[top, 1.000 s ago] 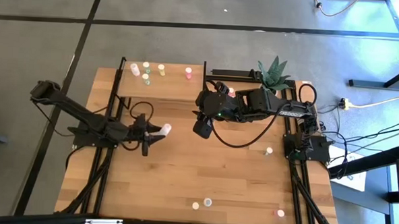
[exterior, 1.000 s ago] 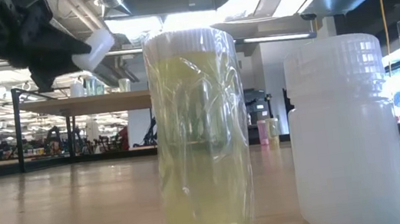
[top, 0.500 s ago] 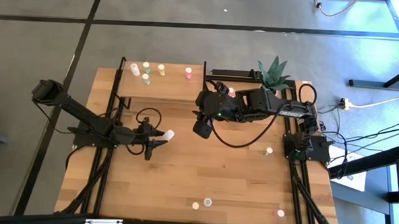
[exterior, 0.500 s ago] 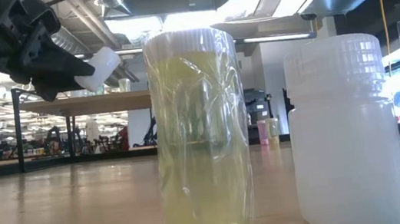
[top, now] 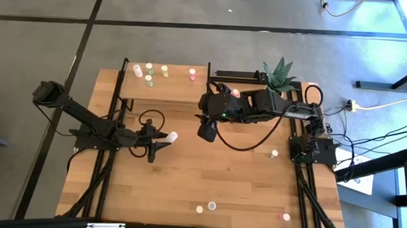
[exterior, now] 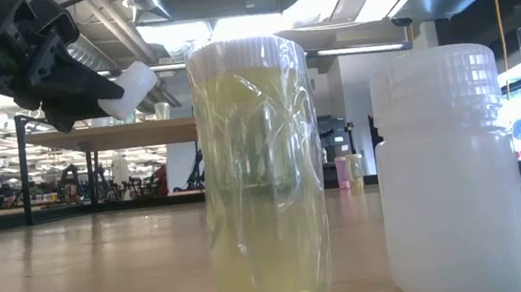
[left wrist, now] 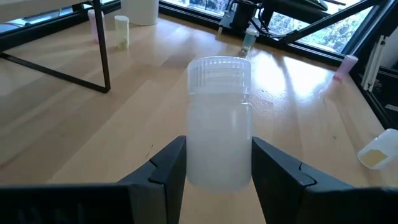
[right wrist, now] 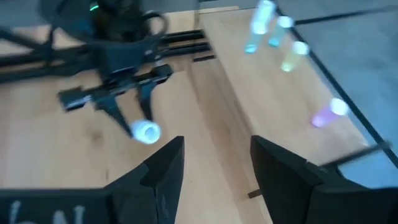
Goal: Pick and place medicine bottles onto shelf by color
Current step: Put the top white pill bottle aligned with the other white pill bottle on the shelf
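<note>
Where left gripper (left wrist: pixel 219 168) pinches—white-capped bottle (left wrist: pixel 219 118) between.

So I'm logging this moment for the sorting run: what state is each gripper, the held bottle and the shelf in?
left gripper: shut on the white-capped bottle, above the table.
white-capped bottle: held, cap on, off the table.
right gripper: open, empty, beside the shelf.
shelf: several bottles standing on it.

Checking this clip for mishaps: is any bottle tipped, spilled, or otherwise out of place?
Nothing looks spilled or damaged. One yellowish bottle stands upright on the table at the edge of the left wrist view. The left gripper holds a white-capped bottle above the table; the bottles on the shelf stand upright.
</note>
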You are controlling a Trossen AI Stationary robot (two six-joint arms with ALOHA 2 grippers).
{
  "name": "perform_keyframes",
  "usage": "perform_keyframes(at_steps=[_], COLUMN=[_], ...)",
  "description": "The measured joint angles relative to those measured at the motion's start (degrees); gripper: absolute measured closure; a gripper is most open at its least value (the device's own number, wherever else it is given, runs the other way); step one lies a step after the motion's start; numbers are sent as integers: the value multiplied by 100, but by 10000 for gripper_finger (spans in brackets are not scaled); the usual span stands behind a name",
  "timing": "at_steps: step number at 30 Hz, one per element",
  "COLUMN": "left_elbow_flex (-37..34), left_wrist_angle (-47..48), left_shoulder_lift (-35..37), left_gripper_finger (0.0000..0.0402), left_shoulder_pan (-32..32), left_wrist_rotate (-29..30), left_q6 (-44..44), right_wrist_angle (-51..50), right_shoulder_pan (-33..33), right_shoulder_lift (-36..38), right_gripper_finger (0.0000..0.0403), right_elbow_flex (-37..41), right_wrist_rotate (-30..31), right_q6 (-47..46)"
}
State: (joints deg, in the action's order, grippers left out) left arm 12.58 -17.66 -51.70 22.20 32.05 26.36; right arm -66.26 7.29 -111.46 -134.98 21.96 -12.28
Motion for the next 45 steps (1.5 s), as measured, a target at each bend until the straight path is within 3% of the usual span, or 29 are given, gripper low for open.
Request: perform_keyframes(at_steps=[5, 8, 14, 23, 29, 45], left_elbow_flex=[0, 0, 2, 2, 2, 2], left_wrist_angle=[4, 4, -48, -1034, -1159, -1328], left_shoulder_lift=[0, -49, -327, -1166, -1539, -1655], left_gripper_finger=[253, 253, 253, 252, 252, 252], left_shoulder_pan=[0, 0, 0, 0, 0, -7], left_wrist_rotate=[2, 7, 13, 0, -337, -361], left_q6=[-1, 1, 8, 14, 88, 169], right_wrist_angle=[25, 50, 50, 50, 50, 48], right_shoulder_pan=[5, 6, 0, 2, 2, 0], right_shoulder_lift=[0, 0, 0, 0, 0, 0], right_gripper_finger=[217, 217, 217, 217, 217, 217], right_elbow_flex=[0, 0, 0, 0, 0, 0], right_wrist_rotate=[-1404, -1758, -1751, -1751, -1751, -1751], right_q6=[737, 933, 1160, 1109, 1109, 1111])
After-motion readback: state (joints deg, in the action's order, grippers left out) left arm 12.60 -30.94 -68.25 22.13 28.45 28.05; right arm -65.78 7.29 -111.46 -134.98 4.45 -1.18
